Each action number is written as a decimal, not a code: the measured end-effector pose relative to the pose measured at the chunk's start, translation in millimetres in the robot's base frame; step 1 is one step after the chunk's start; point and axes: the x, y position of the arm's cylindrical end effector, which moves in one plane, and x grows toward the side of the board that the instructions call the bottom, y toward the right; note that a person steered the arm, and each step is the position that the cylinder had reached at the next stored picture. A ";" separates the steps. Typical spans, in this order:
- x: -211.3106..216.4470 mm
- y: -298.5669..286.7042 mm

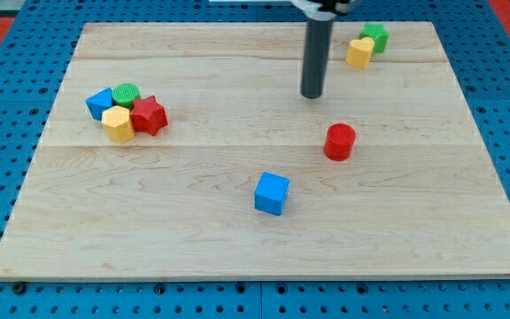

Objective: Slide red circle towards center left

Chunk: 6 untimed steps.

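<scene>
The red circle (pixel 339 142), a short red cylinder, stands on the wooden board (pixel 193 239) a little right of the middle. My tip (pixel 312 95) is the lower end of the dark rod that comes down from the view's top. It stands above and slightly left of the red circle, apart from it with a clear gap. It touches no block.
A blue cube (pixel 272 193) lies below and left of the red circle. At the view's left a cluster holds a blue block (pixel 101 103), a green circle (pixel 127 93), a yellow block (pixel 118 124) and a red star (pixel 149 114). At top right sit a yellow block (pixel 359 52) and a green block (pixel 376 36).
</scene>
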 end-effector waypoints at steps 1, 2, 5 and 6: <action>-11.8 15.4; -22.4 32.2; 73.6 53.6; 89.2 71.6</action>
